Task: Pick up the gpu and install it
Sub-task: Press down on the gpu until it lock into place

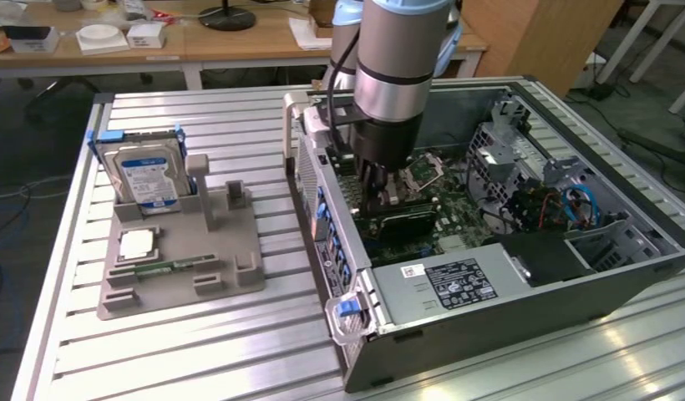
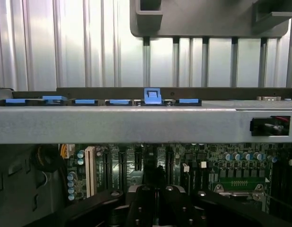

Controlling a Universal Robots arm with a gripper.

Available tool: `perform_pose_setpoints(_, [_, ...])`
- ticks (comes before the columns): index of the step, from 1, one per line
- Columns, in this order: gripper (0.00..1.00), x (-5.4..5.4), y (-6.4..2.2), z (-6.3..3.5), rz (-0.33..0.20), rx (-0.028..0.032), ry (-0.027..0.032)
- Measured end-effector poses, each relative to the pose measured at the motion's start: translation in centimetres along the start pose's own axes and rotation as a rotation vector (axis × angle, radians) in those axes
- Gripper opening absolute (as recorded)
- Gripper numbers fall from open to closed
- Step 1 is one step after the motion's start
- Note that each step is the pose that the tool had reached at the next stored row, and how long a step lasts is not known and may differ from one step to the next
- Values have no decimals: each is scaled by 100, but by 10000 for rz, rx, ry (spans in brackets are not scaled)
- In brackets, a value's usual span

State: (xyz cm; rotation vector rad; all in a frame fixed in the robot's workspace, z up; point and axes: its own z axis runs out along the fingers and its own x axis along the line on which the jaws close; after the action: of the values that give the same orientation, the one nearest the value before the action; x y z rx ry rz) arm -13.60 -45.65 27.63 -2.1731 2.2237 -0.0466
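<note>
The gpu [image 1: 404, 224] sits low inside the open computer case [image 1: 610, 276], upright on the motherboard [image 1: 459, 213], seemingly in its slot. My gripper [image 1: 378, 194] hangs just above it, fingers closed together; whether they pinch the card's edge is hard to tell. A grey parts tray [image 1: 175, 251] lies beside the case.

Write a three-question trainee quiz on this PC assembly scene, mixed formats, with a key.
1. True or false: the gripper is down inside the open computer case.
2. Multiple choice: what stands upright in the grey parts holder on the slatted table? A) a hard drive B) a fan C) a power supply
3. Fill in: the black card beneath the gripper, over the motherboard, is the ____.

Key: 1 true; 2 A, the hard drive; 3 gpu.
</note>
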Motion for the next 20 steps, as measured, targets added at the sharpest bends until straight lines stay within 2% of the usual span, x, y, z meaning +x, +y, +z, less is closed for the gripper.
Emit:
perform_pose_setpoints(15, [10, 0, -6, -187, 0, 27, 24])
perform_pose_setpoints(19, [10, -1, -9, -271, 0, 26, 27])
perform_pose_setpoints(20, [10, -1, -10, -278, 0, 6, 27])
